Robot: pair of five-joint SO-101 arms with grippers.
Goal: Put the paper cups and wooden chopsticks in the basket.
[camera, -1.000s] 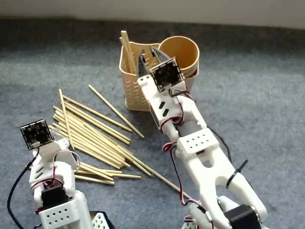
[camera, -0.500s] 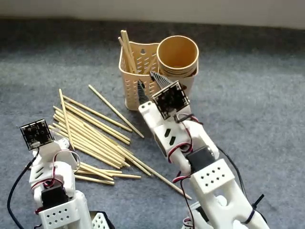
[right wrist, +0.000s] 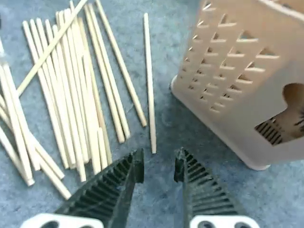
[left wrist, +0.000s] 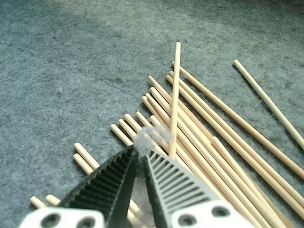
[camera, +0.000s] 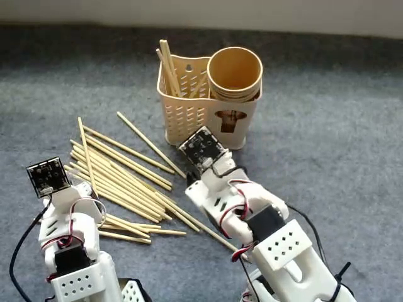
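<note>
The basket [camera: 189,119] is cream with rows of slots, the paper cups [camera: 234,72] tan, the chopsticks [camera: 119,176] pale wood, the carpet [camera: 340,138] mottled grey-blue.

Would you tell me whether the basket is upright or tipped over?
Upright: the basket stands on its base, mouth up, with paper cups and a few chopsticks inside.

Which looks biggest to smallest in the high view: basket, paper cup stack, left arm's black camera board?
1. Basket: largest.
2. Paper cup stack, standing in the basket.
3. Left arm's camera board: smallest, though it sits raised toward the camera, so it may look bigger than it is.
</note>
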